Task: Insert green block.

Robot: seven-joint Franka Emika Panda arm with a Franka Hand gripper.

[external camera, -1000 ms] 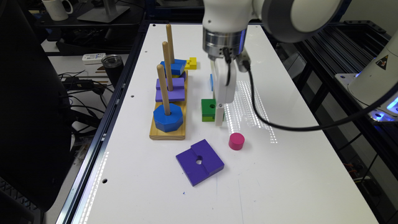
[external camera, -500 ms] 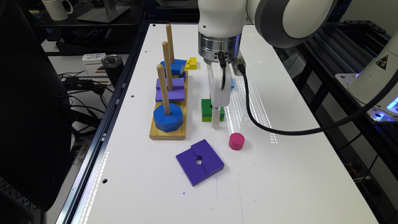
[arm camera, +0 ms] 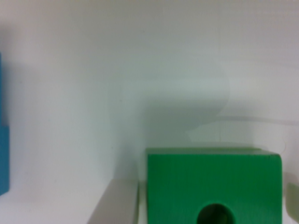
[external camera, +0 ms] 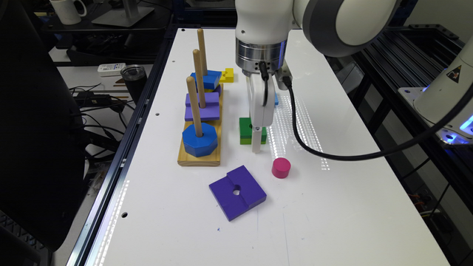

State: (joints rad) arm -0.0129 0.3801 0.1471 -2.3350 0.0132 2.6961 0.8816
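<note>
The green block [external camera: 244, 129] lies flat on the white table [external camera: 332, 207], dark green on top with a lime layer under it. In the wrist view the green block [arm camera: 187, 182] shows its round hole and sits between my two fingers, with a thin gap on one side. My gripper [external camera: 255, 138] is lowered over it and open, one fingertip [external camera: 256, 147] reaching the table in front of the block. The wooden peg board [external camera: 199, 158] stands just to the exterior view's left, with three upright pegs [external camera: 193, 107].
A blue octagon [external camera: 199, 140], purple squares [external camera: 202, 108] and a blue block [external camera: 207, 78] sit on the pegs. A yellow piece [external camera: 227, 75] lies behind. Near the block are a pink cylinder [external camera: 281, 167], a large purple square [external camera: 237, 192], a light-blue piece [external camera: 276, 99] and my black cable [external camera: 314, 149].
My gripper has barely moved, and its fingers still stand on either side of the green block. The block itself has not moved.
</note>
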